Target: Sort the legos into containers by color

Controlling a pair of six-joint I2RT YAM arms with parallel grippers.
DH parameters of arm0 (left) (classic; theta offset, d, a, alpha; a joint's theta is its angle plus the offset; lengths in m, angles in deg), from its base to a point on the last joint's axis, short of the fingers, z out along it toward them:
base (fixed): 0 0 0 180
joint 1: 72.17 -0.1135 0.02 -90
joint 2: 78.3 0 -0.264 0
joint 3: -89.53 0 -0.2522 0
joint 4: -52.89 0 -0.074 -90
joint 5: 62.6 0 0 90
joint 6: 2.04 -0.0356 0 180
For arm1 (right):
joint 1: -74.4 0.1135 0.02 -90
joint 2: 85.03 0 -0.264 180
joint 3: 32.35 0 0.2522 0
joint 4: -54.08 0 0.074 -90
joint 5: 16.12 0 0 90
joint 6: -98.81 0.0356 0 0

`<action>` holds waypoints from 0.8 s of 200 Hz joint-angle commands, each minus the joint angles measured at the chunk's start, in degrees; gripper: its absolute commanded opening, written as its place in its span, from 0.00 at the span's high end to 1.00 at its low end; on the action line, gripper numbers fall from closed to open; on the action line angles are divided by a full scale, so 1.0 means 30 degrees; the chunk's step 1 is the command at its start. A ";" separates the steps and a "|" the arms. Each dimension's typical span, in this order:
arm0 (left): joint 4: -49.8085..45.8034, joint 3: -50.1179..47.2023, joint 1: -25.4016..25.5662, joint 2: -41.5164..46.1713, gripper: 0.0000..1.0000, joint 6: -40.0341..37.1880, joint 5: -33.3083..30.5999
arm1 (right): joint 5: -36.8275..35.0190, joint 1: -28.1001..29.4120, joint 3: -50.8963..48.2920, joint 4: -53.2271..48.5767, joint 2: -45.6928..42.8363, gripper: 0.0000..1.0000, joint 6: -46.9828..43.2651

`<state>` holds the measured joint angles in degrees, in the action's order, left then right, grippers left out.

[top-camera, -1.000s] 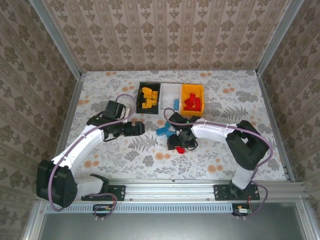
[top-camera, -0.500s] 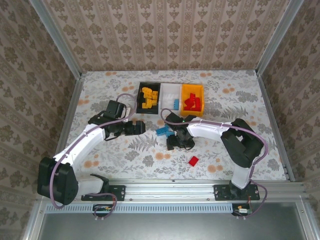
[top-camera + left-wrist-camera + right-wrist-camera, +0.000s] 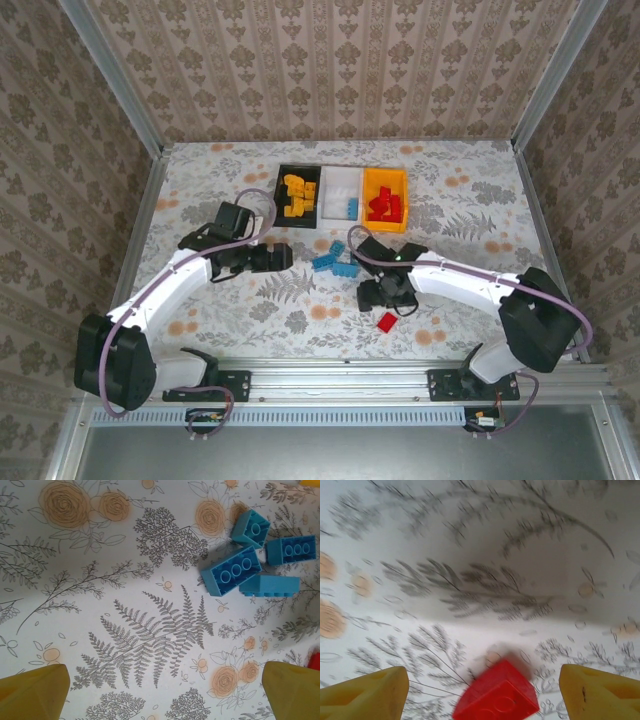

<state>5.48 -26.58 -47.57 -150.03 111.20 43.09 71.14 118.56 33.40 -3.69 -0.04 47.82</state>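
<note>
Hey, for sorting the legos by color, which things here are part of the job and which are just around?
Part of the job: black bin, white bin, orange-yellow bin, sorted bricks, loose blue bricks, loose red brick, left gripper, right gripper, both open.
Just around: flowered table cover, patterned walls, metal front rail.

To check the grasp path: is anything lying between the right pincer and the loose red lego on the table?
Nothing visible does. The red lego lies on the tablecloth just ahead of the open right pincer; the blue legos sit apart.
</note>
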 commanded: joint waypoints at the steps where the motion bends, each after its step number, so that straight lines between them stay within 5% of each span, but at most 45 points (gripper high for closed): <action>1: 0.0174 0.0145 0.0252 -0.0048 0.00 0.0310 0.0251 | 0.0420 0.0156 -0.1091 -0.0584 -0.0881 0.19 0.0971; 95: -0.0209 0.0596 0.0358 -0.0379 0.00 0.0114 -0.0230 | 0.1403 0.0466 -0.2631 0.1805 0.0442 0.21 0.1708; 160: -0.0238 0.0629 0.0364 -0.0569 0.00 0.0030 -0.0259 | 0.1433 0.0652 -0.2345 0.2300 0.1435 0.43 0.1761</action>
<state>5.74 -26.56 -46.69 -151.01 111.55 42.61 72.89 119.79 26.10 0.20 2.06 52.56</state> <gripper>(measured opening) 0.997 0.608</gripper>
